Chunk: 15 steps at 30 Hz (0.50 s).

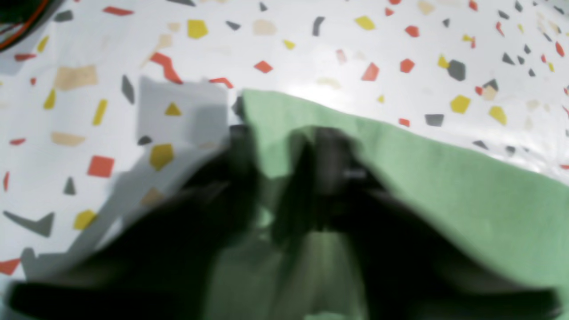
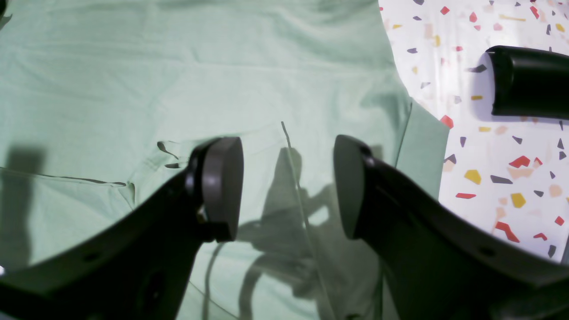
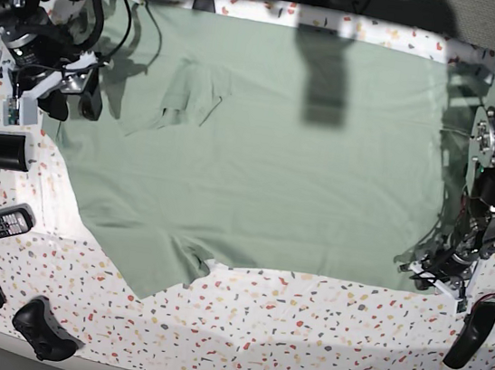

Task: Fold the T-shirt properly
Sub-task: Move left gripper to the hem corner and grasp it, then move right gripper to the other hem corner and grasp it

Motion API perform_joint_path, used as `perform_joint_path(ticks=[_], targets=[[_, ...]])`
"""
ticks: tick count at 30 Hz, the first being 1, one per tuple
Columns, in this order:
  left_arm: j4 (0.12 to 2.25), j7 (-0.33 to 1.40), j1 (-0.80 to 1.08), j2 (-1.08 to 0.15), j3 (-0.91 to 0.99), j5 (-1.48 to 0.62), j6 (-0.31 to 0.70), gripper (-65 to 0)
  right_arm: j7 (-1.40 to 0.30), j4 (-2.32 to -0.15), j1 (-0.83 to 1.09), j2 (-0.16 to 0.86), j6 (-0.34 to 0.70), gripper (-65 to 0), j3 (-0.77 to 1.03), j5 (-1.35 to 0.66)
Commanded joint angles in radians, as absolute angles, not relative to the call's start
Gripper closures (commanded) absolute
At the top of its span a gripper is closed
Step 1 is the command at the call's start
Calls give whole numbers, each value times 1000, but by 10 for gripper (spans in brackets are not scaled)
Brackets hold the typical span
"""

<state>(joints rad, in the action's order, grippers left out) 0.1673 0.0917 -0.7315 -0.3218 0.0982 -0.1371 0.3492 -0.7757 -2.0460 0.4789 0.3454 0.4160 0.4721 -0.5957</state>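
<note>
Sage-green cotton T-shirt [image 3: 271, 143] lies flat on the terrazzo-patterned worktop [image 3: 301, 329]; left tool [image 1: 284, 151] is closing on its hem corner, shallow bite may slip; right tool [image 2: 289, 186] spread above a sleeve.

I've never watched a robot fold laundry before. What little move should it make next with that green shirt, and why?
Probably grip the corner, lift it a little and carry it inward. The left gripper sits at the T-shirt's bottom corner with green cloth between its fingers, still closing on it. The right gripper hangs open above the cloth, holding nothing.
</note>
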Motion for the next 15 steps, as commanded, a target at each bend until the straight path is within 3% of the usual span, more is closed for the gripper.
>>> perform_joint_path(ticks=[1, 7, 15], targets=[[168, 121, -749, -319, 98, -132, 368, -15, -743, -2063, 466, 357, 426, -317, 477, -602], [170, 123, -749, -319, 98, -132, 368, 0, -741, -1948, 279, 358, 427, -316, 462, -575], [170, 125, -749, -319, 98, -132, 368, 0, -737, -1514, -109, 358, 427, -316, 241, -407]])
